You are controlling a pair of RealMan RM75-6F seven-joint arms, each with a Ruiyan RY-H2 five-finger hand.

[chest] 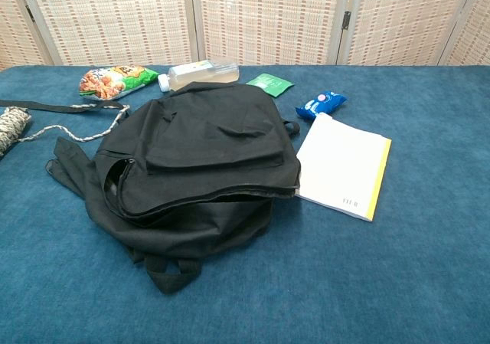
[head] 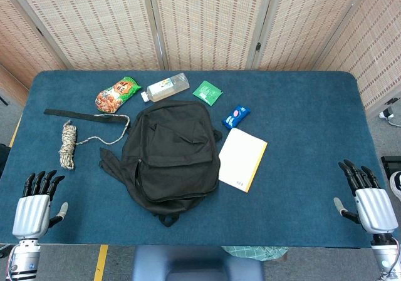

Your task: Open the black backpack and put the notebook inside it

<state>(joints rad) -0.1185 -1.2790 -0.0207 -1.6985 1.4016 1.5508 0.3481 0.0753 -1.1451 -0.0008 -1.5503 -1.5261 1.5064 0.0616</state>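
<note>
Here, your left hand (head: 36, 204) and right hand (head: 368, 199) hovered spread and empty above the table's (head: 301, 106) near corners; the limp black backpack (head: 172, 153) lay mid-table, the stiff, light notebook (head: 242, 159) beside it, likely best pinched at an edge.

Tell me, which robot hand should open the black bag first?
Probably the left hand. The soft black fabric backpack lies nearer that side, and its zipper opening curves along its left edge in the chest view. The right hand sits nearer the white, yellow-edged paper notebook. Both hands hover open.
</note>
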